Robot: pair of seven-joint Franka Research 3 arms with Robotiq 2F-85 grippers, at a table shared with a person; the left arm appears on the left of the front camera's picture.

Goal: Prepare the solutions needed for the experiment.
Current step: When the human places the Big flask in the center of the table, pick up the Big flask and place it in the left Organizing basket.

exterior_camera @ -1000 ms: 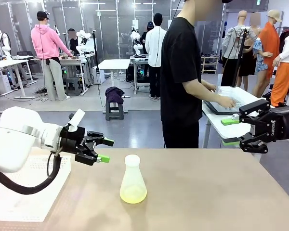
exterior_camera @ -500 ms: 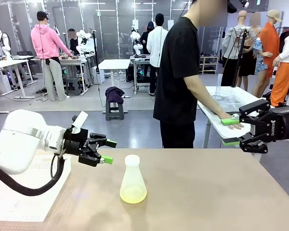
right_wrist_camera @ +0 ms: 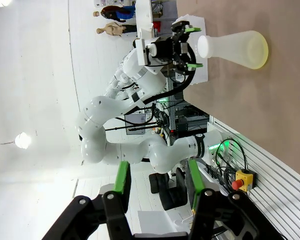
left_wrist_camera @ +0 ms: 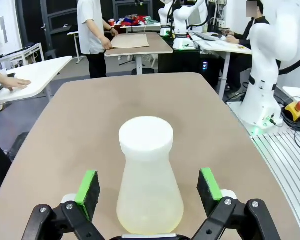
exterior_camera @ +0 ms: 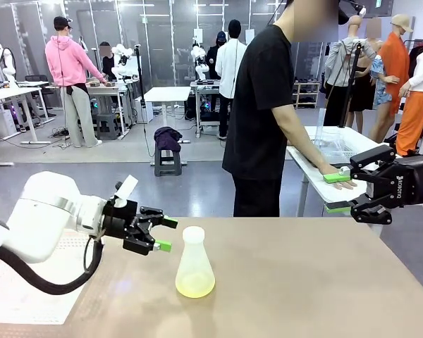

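Observation:
A frosted conical flask (exterior_camera: pixel 194 263) stands upright on the brown table (exterior_camera: pixel 303 282), a little pale yellow-green solution (exterior_camera: pixel 194 284) pooled in its base. My left gripper (exterior_camera: pixel 166 234) is open just left of the flask's neck, fingers pointing at it. The left wrist view puts the flask (left_wrist_camera: pixel 149 177) between the green pads (left_wrist_camera: pixel 88 186), apart from both. My right gripper (exterior_camera: pixel 337 191) hangs open over the table's far right edge, nothing between its fingers. In the right wrist view the flask (right_wrist_camera: pixel 237 47) lies far off, with the left gripper (right_wrist_camera: pixel 189 46) beside it.
A white printed sheet (exterior_camera: pixel 35 278) lies on the table's left part under my left arm. A person in black (exterior_camera: pixel 264 113) stands beyond the far edge, hands on a side table (exterior_camera: pixel 324 165). Bare tabletop stretches right of the flask.
My left gripper has moved right and slightly down toward the flask, staying open. The right gripper has held still. The person shifted a little.

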